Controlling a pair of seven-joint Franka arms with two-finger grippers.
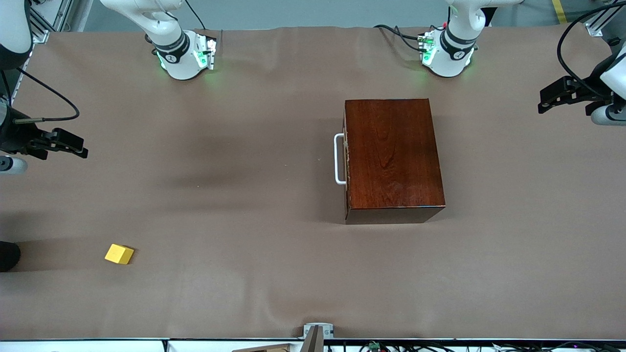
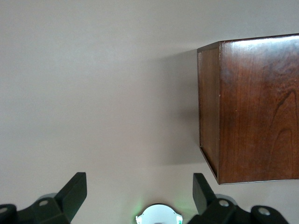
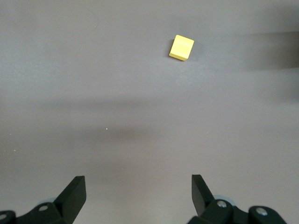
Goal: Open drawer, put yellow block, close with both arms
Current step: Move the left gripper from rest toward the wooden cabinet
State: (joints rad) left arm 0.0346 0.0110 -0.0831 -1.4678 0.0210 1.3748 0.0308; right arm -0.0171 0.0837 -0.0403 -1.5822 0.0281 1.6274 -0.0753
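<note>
A: Where is the drawer (image 1: 345,159) now?

B: It is pushed fully into the dark wooden box (image 1: 392,157). Only its white handle (image 1: 338,159) sticks out, on the side of the box that faces the right arm's end of the bench (image 1: 234,195). The box stands on the bench, toward the left arm's end, not far from the left arm's base (image 1: 447,54).

A: And the yellow block (image 1: 119,253)?

B: It lies on the bench toward the right arm's end, nearer to the front camera than the box and well apart from it. Nothing touches it. In the right wrist view the block (image 3: 181,47) sits alone on the brown cover.

A: What about the right end effector (image 1: 78,146)?

B: It hangs over the right arm's end of the bench, above bare cover, apart from the block. Its two fingers (image 3: 74,191) are spread wide and hold nothing.

A: And the left end effector (image 1: 543,102)?

B: It is up over the left arm's end of the bench, beside the box but not touching it. The left wrist view shows its fingers (image 2: 74,191) also wide apart and empty, with one corner of the box (image 2: 254,112) in sight.
</note>
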